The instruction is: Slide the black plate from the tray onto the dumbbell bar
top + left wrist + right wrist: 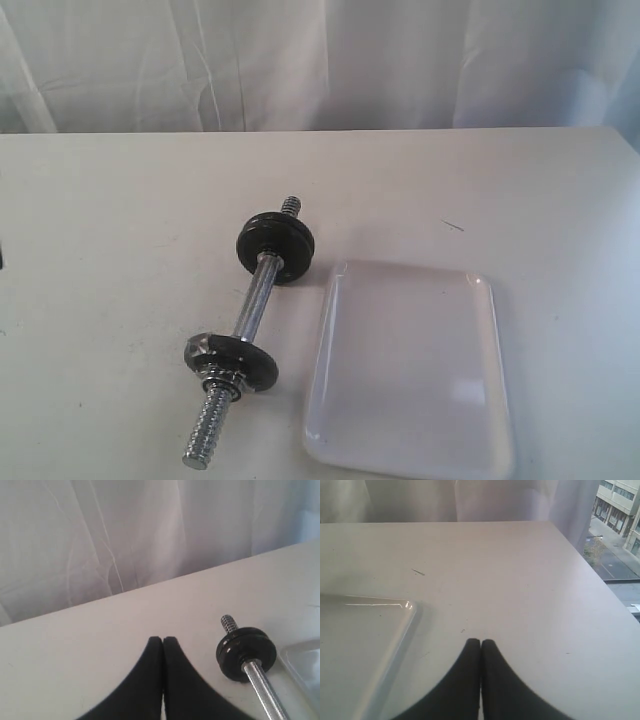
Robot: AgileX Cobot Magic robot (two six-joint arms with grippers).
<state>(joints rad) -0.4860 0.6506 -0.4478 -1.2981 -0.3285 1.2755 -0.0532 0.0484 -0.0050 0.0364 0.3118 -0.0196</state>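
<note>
At the tray's [400, 385] 10 o'clock, we see the plate [275, 245] on the 7-to-1 bar [252, 308], nearer our closed left hand [163, 641] than closed right hand [480, 643].

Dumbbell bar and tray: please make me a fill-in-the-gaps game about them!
1. In the exterior view, the dumbbell bar lies on the table to the ____ of the white tray.
2. The black plate sits on the bar's far end, so the tray holds ____.
3. The left gripper and the right gripper are both ____, holding nothing.

Missing words: left; nothing; shut.
</note>
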